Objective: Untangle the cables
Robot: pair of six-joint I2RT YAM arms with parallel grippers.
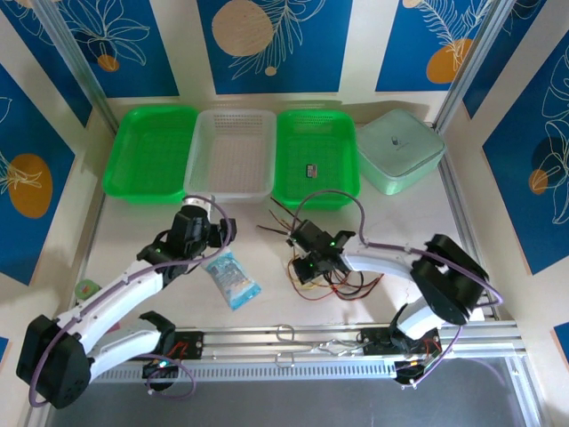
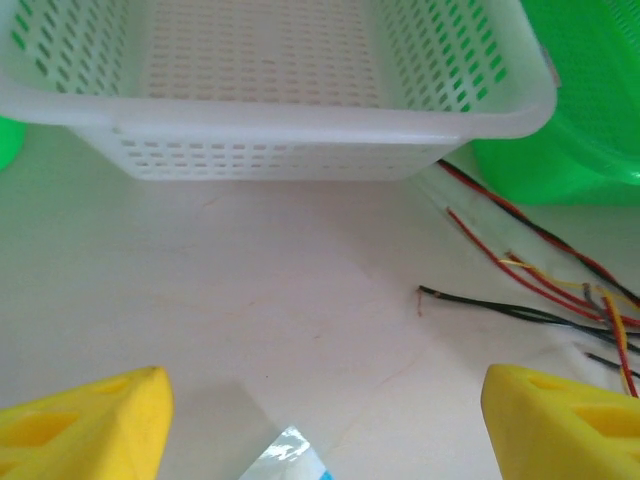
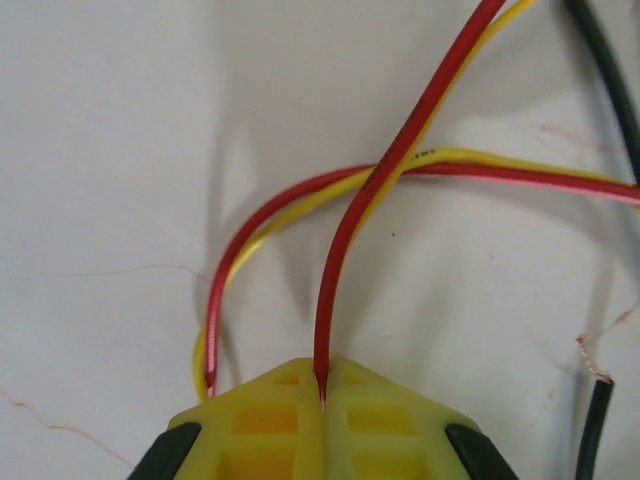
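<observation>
The cables [image 1: 342,283] lie in a loose tangle of red, yellow and dark wires on the table right of centre. My right gripper [image 1: 304,265] sits at the tangle's left edge. In the right wrist view it [image 3: 322,388] is shut on a red cable [image 3: 345,240] that rises from between the pads. A yellow cable [image 3: 470,157] runs alongside and a black one [image 3: 610,80] passes at the right. My left gripper [image 2: 325,425] stands open above bare table, with its yellow fingers [image 2: 90,425] far apart. Cable ends [image 2: 530,300] lie to its right.
A white basket [image 1: 233,153] stands between two green trays [image 1: 149,151] [image 1: 316,156] at the back, with a pale green lidded box [image 1: 400,149] at the right. A blue-and-clear packet [image 1: 233,277] lies near the left gripper. In the left wrist view the white basket [image 2: 280,110] is straight ahead.
</observation>
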